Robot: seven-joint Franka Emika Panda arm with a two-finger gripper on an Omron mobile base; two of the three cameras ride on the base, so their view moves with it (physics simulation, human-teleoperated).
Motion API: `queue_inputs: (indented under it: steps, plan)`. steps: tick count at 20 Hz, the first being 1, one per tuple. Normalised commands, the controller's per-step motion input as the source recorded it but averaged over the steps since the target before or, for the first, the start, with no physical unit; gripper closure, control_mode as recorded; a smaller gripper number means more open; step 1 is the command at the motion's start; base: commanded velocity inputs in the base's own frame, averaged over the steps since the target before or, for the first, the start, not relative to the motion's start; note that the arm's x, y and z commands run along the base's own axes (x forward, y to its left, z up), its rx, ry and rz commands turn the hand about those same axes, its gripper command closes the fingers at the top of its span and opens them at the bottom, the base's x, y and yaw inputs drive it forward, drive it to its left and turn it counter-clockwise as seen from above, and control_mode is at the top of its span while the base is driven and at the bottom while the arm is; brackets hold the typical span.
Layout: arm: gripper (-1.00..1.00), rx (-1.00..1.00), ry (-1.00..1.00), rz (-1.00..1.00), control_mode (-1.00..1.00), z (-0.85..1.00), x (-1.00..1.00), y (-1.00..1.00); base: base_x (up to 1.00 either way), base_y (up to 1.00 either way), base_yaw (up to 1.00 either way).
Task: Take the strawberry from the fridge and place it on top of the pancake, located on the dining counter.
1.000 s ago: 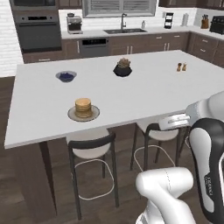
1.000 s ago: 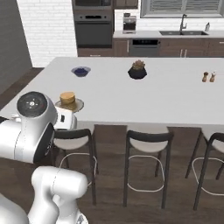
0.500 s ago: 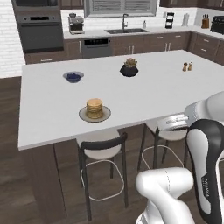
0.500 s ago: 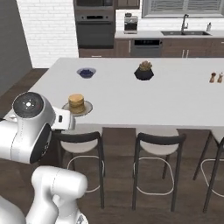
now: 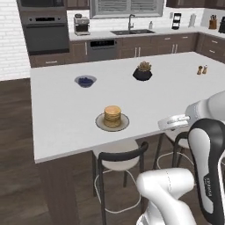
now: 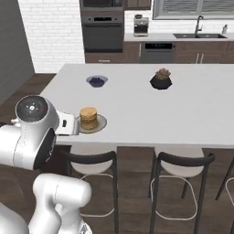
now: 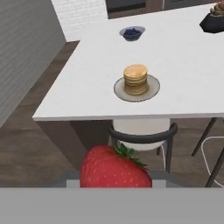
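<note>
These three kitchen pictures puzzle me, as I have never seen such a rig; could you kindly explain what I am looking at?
It is a rendered kitchen with a white robot arm on a driving base. Two pictures come from cameras on the base, behind the arm to its left and right. The third looks along the pincer itself, which holds a strawberry close to the lens. On the dining counter lie a pancake stack on a grey plate, a bowl of blue berries, a dark potted plant and two small shakers. Bar stools stand along the counter's near side.
</note>
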Motion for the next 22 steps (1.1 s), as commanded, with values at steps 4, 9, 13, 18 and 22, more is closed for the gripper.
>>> queue_inputs:
  steps: [4,9,13,18,22]
  plan:
    - [1.0,0.0,0.0,0.0,1.0,0.0,0.0,0.0,0.21,0.3,0.0]
    - [1.0,0.0,0.0,0.0,1.0,0.0,0.0,0.0,0.25,0.2,-0.01]
    - [1.0,0.0,0.0,0.0,1.0,0.0,0.0,0.0,0.63,0.25,-0.03]
    - [1.0,0.0,0.0,0.0,1.0,0.0,0.0,0.0,0.48,0.3,-0.01]
    - [1.0,0.0,0.0,0.0,1.0,0.0,0.0,0.0,0.08,0.2,0.0]
